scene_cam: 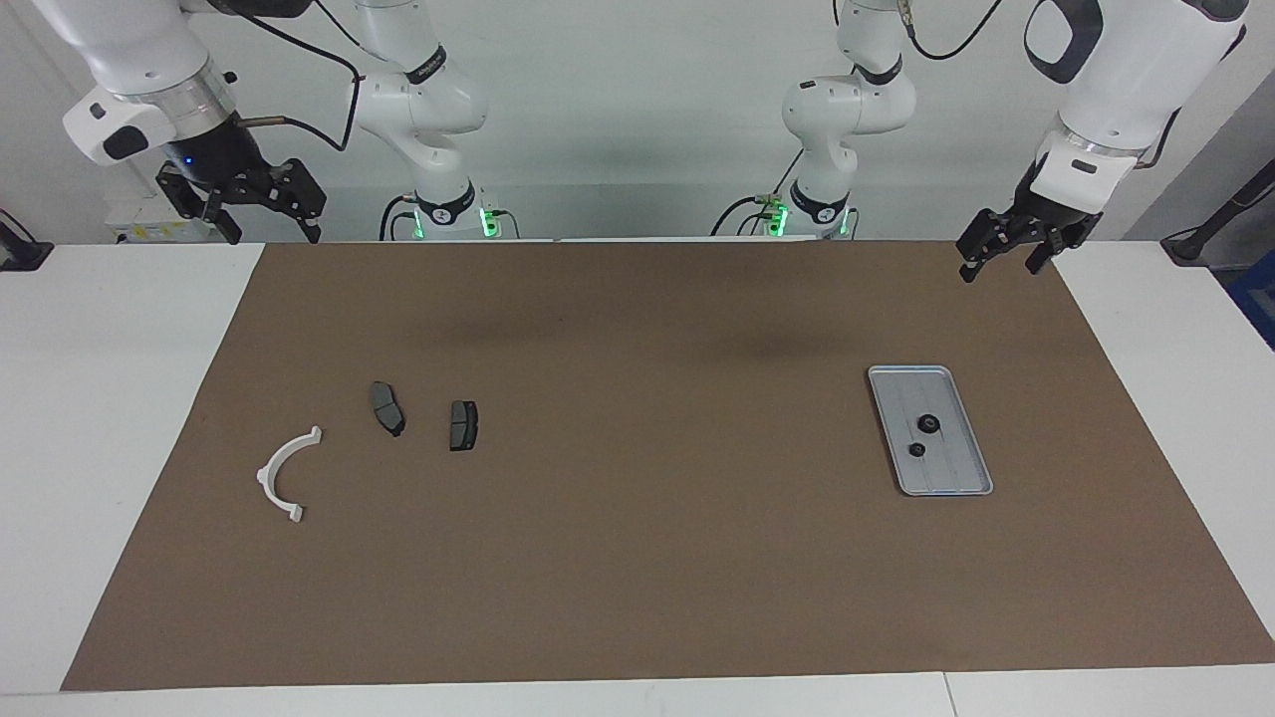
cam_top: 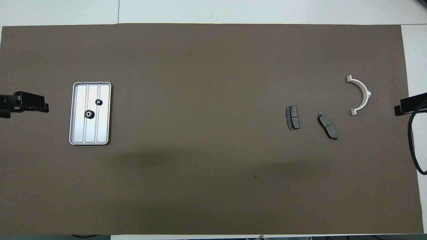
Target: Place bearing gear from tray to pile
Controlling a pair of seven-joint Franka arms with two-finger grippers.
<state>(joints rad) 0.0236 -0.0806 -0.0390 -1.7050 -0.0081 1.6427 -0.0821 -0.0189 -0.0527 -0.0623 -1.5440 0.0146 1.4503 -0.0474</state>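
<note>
Two gears (cam_top: 88,114) lie in the tray (cam_top: 77,133) toward the left arm's end of the worktop (scene_cam: 637,558); the left end effector (scene_cam: 1011,249) and right end effector (scene_cam: 249,204) hang raised, fingers apart, well apart from the pile (scene_cam: 388,408).

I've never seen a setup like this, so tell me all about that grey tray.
The tray is a flat rectangle of pale grey-blue metal with rounded corners, a raised rim and lengthwise ridges. It lies flat on the brown mat toward the left arm's end. Two small black gears sit in it, apart. No gripper touches it.
</note>
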